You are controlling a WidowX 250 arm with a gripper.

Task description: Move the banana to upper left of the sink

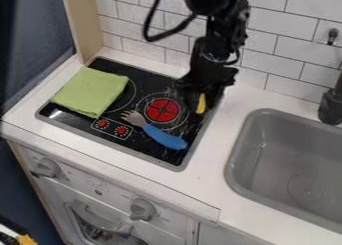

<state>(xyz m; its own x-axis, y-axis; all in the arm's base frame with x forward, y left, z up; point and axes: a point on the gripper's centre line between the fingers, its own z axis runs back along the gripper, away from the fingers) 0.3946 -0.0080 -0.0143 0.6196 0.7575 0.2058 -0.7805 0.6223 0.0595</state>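
"Where's the banana (201, 103)?"

"Right at the lower end of the black gripper (199, 93), at the right side of the stovetop (150, 151). It's the small yellow shape poking out below the gripper, just right of the red burner (161, 110)."

"So is it gripped?"

"I can't tell. The gripper hangs down over it and hides its upper part, so whether it's open or closed isn't clear, nor whether the banana is held or resting on the stovetop"

"And the sink (242, 154)?"

"To the right of the stovetop, with a strip of white counter (215, 154) between them. The banana is outside the sink, to the left of its upper left corner. The black faucet (330, 106) stands by the sink's back edge, at the right"

"What else is on the stovetop?"

"A green cloth (91, 91) over the left side, and a fork (164, 138) with a blue handle, lying in front of the burner, near the banana"
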